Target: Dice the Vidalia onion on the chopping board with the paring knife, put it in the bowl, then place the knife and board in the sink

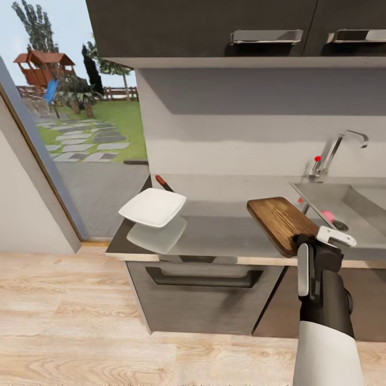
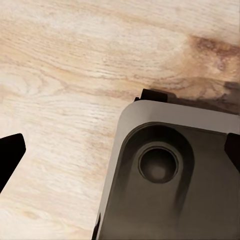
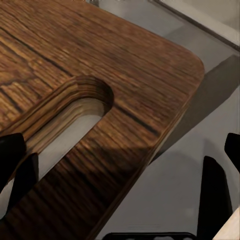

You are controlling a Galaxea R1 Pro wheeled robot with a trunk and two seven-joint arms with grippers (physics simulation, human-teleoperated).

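1. The chopping board point(image 1: 279, 221) sits at the centre-right of the head view, tilted, its handle end off the countertop point(image 1: 225, 230) and its far end away from the sink point(image 1: 343, 206) at the right edge.
2. The right gripper point(image 1: 321, 241) is at the board's near short end. In the right wrist view its dark fingers point(image 3: 15, 165) straddle the corner by the slot; whether they are actually clamped on the wood cannot be told.
3. The step looks like carrying the board to the sink. To do it well, the robot should keep the grip near the slot, hold the board's far edge above the basin rim, and lower it gently.
4. A pink object point(image 1: 327, 215), possibly the onion, lies in the basin near the drain.
5. The bowl point(image 1: 153, 206) rests at centre-left, the paring knife point(image 1: 163, 183) just behind it.
6. The right arm rises from the lower right, forearm nearly vertical.
7. The left gripper point(image 2: 120, 155) hangs over the wood floor point(image 2: 65, 75), fingers apart, holding nothing.
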